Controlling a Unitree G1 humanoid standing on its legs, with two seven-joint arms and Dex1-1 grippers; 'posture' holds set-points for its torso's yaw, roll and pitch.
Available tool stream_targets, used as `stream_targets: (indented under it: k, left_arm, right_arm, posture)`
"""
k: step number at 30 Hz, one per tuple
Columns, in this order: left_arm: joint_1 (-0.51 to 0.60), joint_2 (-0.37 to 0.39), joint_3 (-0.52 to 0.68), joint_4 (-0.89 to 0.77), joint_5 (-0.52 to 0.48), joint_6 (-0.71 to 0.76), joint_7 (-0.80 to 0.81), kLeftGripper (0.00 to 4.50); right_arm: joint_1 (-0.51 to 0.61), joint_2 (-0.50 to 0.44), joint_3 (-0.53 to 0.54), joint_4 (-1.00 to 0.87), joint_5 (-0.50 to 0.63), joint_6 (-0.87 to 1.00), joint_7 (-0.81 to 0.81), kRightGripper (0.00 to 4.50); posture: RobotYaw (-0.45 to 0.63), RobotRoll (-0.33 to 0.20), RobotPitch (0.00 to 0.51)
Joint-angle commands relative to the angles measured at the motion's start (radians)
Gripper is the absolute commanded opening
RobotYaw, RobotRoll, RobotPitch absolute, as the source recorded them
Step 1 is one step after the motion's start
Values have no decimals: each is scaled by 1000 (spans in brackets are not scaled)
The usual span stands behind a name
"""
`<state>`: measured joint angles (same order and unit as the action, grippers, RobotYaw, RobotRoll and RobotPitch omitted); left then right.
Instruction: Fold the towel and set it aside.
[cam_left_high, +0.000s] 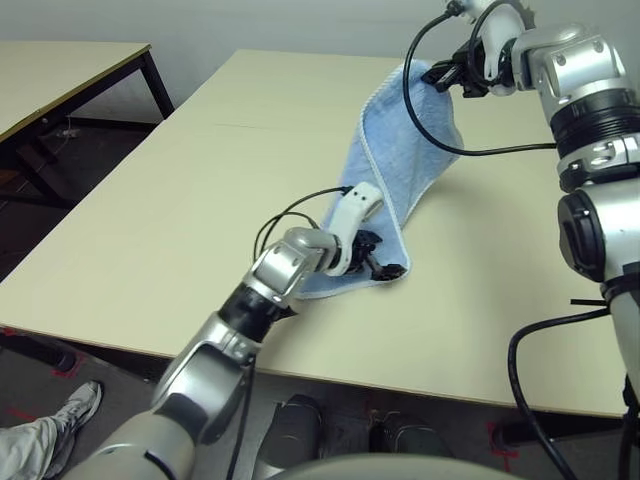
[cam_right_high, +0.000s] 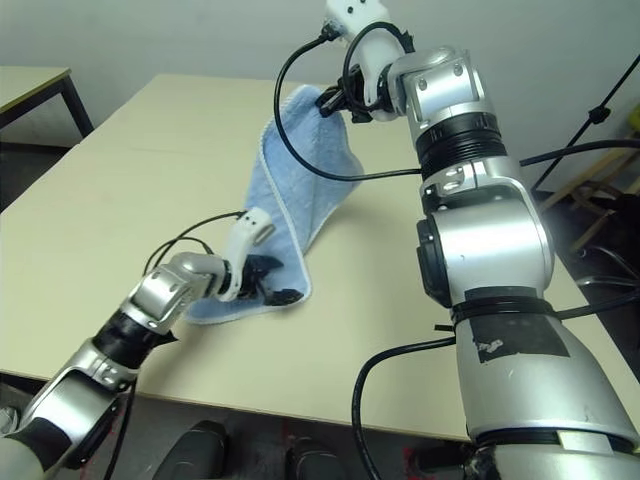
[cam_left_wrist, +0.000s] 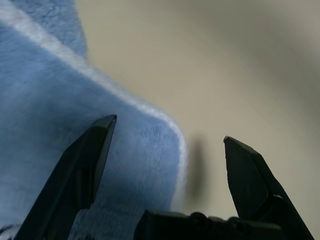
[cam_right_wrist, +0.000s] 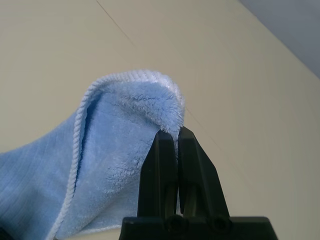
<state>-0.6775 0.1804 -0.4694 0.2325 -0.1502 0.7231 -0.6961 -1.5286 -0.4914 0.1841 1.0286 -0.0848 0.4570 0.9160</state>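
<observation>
You have the towel (cam_left_high: 400, 160) pinched by one corner in your right gripper (cam_right_wrist: 176, 134), lifted above the table (cam_left_high: 150, 230), its lower end still lying there. Your left gripper (cam_left_wrist: 167, 135) stands spread wide over that lower end, gripping nothing.

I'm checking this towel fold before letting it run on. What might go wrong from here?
1. The right end effector pinches just a small bit of the towel at its edge, holding it in the air; that thin grip might slip and drop the cloth.
2. The open left end effector straddles the lower corner lying on the table; closing there could miss the edge or bunch the cloth, spoiling the fold.
</observation>
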Motion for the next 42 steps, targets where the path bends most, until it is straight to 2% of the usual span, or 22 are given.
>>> stream_targets:
  k: [1, 10, 11, 14, 15, 20, 21, 24, 28, 35, 38, 42]
  left_arm:
    - [14, -11, -10, 33, 40, -11, 18, 4500]
    - [61, -44, -19, 77, 93, -50, 45, 4500]
    - [62, -53, -5, 84, 91, -50, 54, 4317]
    - [60, -68, 23, 94, 88, -55, 67, 3565]
    - [58, -67, 22, 97, 92, -61, 63, 3208]
    - [56, -47, 5, 87, 105, -71, 30, 1401]
    - [55, -43, 13, 83, 103, -67, 26, 1043]
    - [49, -23, 56, 47, 80, -44, 8, 21]
    - [53, 31, 147, -82, -5, 41, -41, 21]
    - [38, 216, 316, -352, -231, 305, -164, 21]
    - [10, 309, 371, -374, -299, 350, -219, 21]
    - [-24, 397, 416, -295, -330, 338, -259, 21]
  right_arm:
    - [7, 0, -10, -6, -3, 3, 10, 70]
    - [28, -3, -26, -28, 8, 31, 12, 70]
    - [28, -5, -28, -30, 8, 33, 10, 26]
    - [27, -10, -32, -31, 8, 35, 8, 0]
    - [27, -12, -33, -30, 8, 34, 6, 0]
    - [26, -13, -39, -23, 10, 24, -6, 0]
    - [26, -12, -41, -22, 11, 22, -8, 0]
    - [32, -12, -45, -20, 10, 18, -13, 0]
    - [57, -25, -48, -38, 7, 32, -2, 0]
    - [174, -103, -40, -112, 0, 107, 33, 0]
    - [244, -143, -33, -153, -4, 139, 52, 0]
    - [313, -187, -29, -244, 4, 205, 92, 0]
  posture:
    - [169, 0, 69]
    - [153, 0, 73]
    - [153, 0, 73]
    - [153, 0, 73]
    - [166, 0, 55]
    - [166, 0, 55]
    - [176, 0, 30]
    - [176, 0, 30]
    - [182, 0, 23]
    - [197, 0, 16]
    - [199, 0, 16]
    - [197, 0, 21]
